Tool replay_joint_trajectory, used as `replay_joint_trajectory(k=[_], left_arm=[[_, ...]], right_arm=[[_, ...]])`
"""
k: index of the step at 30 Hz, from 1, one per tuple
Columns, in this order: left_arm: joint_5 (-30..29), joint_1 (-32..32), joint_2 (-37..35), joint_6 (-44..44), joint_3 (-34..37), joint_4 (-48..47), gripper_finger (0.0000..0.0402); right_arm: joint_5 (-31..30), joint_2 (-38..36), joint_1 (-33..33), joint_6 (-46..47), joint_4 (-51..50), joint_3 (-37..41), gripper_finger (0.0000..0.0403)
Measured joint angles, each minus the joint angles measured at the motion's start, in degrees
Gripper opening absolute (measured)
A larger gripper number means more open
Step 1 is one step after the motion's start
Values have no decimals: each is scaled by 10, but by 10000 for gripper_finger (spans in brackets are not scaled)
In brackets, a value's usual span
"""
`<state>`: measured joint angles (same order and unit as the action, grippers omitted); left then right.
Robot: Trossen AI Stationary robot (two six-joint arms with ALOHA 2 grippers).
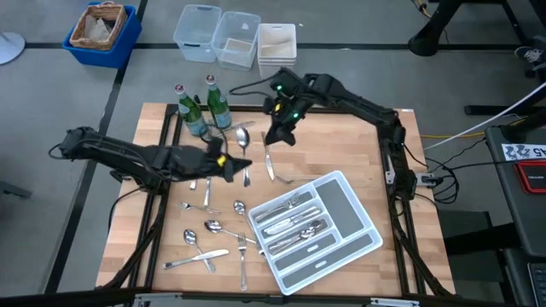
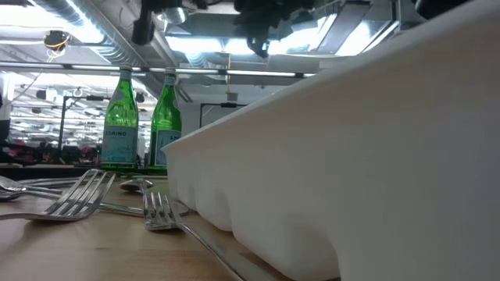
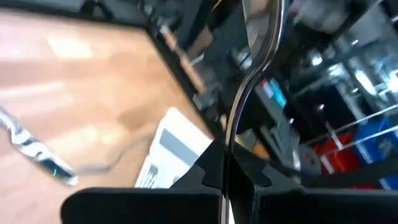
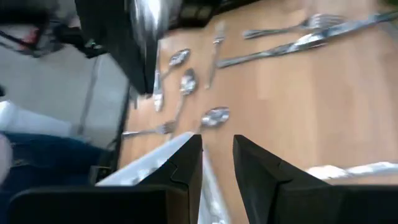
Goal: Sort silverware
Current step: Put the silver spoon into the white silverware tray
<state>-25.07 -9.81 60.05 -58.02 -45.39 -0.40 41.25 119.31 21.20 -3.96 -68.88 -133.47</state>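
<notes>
L gripper [image 1: 235, 164] is mid-table w/ jaws pinched on a spoon [image 3: 258, 43], handle clamped, bowl sticking out front. R gripper [image 1: 277, 135] hangs near the green bottles [image 1: 203, 107], jaws apart, nothing in them. Some silverware already sits in the white divided tray [image 1: 358, 226]; loose forks & spoons [image 1: 213, 228] lie scattered left of it. Risk imo: thin handle could twist or slip from the pinch en route, landing in the wrong slot. Arms are close too, so they could clip each other.
</notes>
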Motion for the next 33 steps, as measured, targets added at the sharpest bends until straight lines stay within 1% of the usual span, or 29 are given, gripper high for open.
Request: replay_joint_trajectory(k=[3, 6, 12, 15, 19, 23, 27, 33], left_arm=[[32, -7, 46, -17, 0, 15, 0], [74, -14, 99, -28, 0, 67, 0], [154, -25, 216, -58, 0, 197, 0], [187, -33, 273, -66, -12, 236, 0], [227, -46, 346, -60, -48, 244, 0], [254, -62, 412, -28, -93, 243, 0], [261, -71, 464, 21, -133, 240, 0], [261, -78, 526, 78, -174, 215, 0]], right_arm=[[-39, -24, 18, -9, -9, 0, 92], [-73, -47, 38, -10, -12, 0, 92], [-116, -82, 74, -10, -21, 0, 92], [-131, -86, 88, -9, -40, 0, 92], [-148, -86, 105, -9, -74, 0, 92], [-192, -86, 112, -9, -93, 0, 92], [-226, -85, 112, -9, -96, 0, 92], [-227, -85, 111, -10, -111, 0, 92]])
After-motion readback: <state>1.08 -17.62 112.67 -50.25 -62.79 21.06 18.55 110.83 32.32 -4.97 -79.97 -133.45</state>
